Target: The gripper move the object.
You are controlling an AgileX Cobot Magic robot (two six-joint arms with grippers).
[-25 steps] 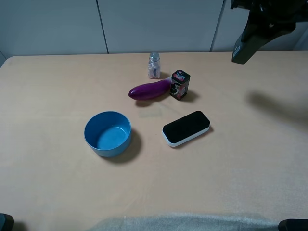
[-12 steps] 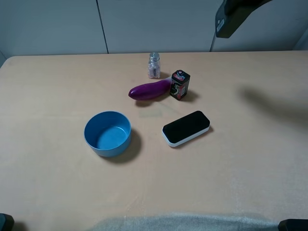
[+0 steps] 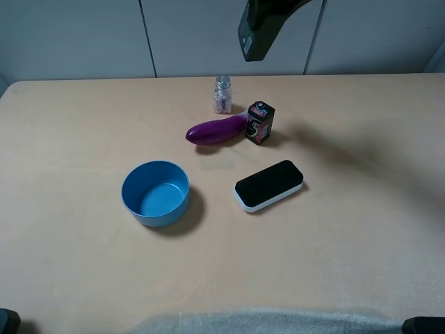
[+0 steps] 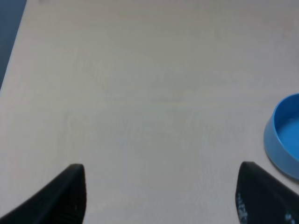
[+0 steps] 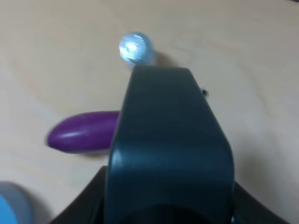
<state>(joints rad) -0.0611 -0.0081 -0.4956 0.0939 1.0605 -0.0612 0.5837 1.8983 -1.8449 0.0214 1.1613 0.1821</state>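
Object: a long, dark, box-like block (image 3: 253,33) hanging in the air, well clear of the tabletop (image 3: 361,236). From the high camera it shows against the back wall, with a small pale label on the face turned toward the room.
Right gripper: the right gripper (image 5: 168,207) carries the object. In its own wrist view the dark body (image 5: 168,130) fills the middle of the picture, with its fingers (image 5: 93,200) pressed in on either side of it, pinching it.
Left gripper: the left gripper (image 4: 163,189) hangs well above a bare stretch of tabletop. Its fingers (image 4: 70,196) are spread wide with nothing between them.
Blue bowl: a blue bowl (image 3: 149,216) stands upright on the near-left part of the tabletop, and its edge (image 4: 280,140) shows at the side of the left wrist view.
Eggplant: a purple eggplant (image 3: 217,129) lies on its side mid-table, one end just beside the black box.
Black box: a short black box with red-and-white print (image 3: 260,122) stands upright, largely hidden behind the object in the right wrist view.
Small jar: a clear small jar with a silvery cap (image 3: 222,94) stands just behind the eggplant, near the box.
Eraser: a flat black-and-white eraser (image 3: 269,185) lies nearer the front, apart from the bowl and the box.
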